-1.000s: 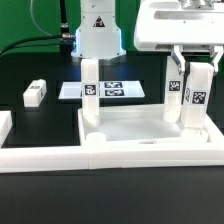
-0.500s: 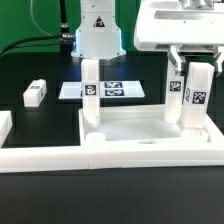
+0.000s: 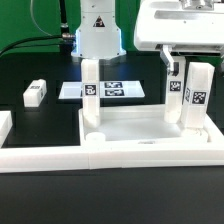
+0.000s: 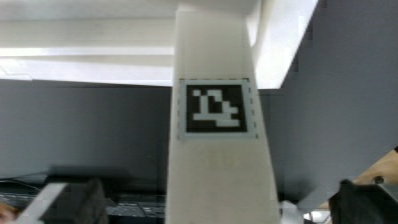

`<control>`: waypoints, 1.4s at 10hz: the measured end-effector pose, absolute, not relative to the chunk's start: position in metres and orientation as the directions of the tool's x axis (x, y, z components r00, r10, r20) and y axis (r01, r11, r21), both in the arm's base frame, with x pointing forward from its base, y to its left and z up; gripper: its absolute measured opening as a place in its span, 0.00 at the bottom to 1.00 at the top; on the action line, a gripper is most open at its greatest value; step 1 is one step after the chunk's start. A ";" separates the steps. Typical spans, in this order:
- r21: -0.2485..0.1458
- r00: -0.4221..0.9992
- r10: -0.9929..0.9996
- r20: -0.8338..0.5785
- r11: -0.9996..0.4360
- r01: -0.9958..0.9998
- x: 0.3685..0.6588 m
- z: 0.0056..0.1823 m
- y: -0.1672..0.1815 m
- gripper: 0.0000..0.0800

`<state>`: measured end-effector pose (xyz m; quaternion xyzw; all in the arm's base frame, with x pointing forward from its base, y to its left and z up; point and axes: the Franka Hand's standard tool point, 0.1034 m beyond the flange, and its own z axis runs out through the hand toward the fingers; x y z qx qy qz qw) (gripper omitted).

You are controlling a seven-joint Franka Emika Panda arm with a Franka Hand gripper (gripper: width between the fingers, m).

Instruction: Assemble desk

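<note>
The white rimmed tabletop (image 3: 140,128) lies on the black table. Three white tagged legs stand upright in its corners: one at the exterior view's left (image 3: 91,92), one at the back right (image 3: 175,95) and one at the front right (image 3: 197,95). A fourth leg (image 3: 36,93) lies loose on the table at the left. My gripper (image 3: 190,62) hangs over the front right leg, open, its fingers (image 3: 165,58) standing clear on either side of the leg's top. The wrist view shows that leg (image 4: 217,110) with its tag, midway between the spread jaws of the gripper (image 4: 217,205).
The marker board (image 3: 115,90) lies flat behind the tabletop. The long white border rail (image 3: 40,157) runs along the front, with an end piece at the far left. The robot's base (image 3: 97,35) stands at the back.
The jaws have spread wide and let go of the front right leg. The leg stays upright in its corner.
</note>
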<state>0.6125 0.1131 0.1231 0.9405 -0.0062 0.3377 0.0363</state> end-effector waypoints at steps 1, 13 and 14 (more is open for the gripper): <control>0.065 0.772 0.014 0.636 -0.997 -0.035 0.612 0.123 0.113 0.81; 0.037 0.994 -0.111 0.018 -0.993 -0.112 0.631 0.147 0.098 0.81; 0.041 0.992 -0.123 0.033 -0.991 -0.125 0.636 0.143 0.101 0.81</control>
